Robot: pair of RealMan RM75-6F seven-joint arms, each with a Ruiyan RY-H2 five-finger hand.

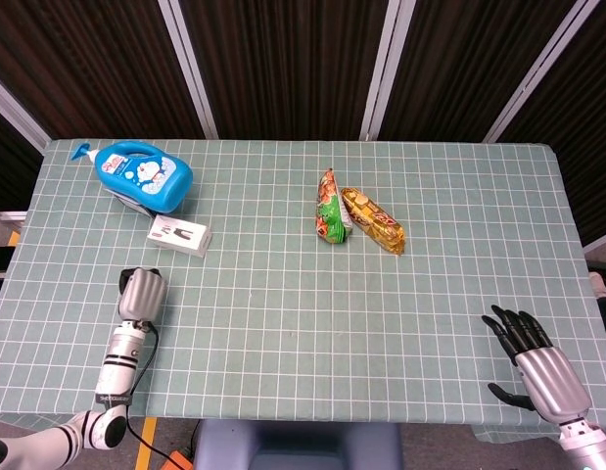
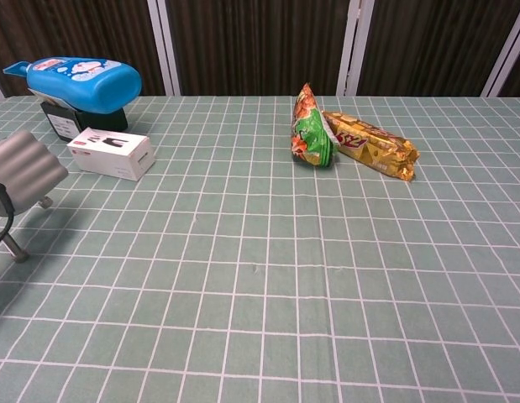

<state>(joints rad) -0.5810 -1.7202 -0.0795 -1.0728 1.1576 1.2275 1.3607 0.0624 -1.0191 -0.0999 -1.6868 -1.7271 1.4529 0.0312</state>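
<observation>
Left hand (image 1: pixel 142 294) sits low over the near-left part of the table (image 1: pixel 283 294), back of the hand up, fingers curled under with nothing in them. So closed, empty. In the chest view it shows at the left edge (image 2: pixel 24 172), casting a shadow on the cloth.

Nearest thing to it is a small metal cylinder on the cloth. The white box (image 1: pixel 180 235) is lying flat just beyond the hand, not touching. Behind the box: blue bottle (image 1: pixel 141 174) lying on its side, resting on a small black box (image 2: pixel 62 117). White box is close beside that pair.

Right hand (image 1: pixel 533 367) is at the near-right corner, head view only. Dark fingers spread apart, holding nothing. Well apart from everything on the table.

Mid-table, far half: green snack bag (image 1: pixel 330 209) standing on edge, yellow snack pack (image 1: pixel 373 220) flat beside it on its right, the two touching. Both far from either hand.
</observation>
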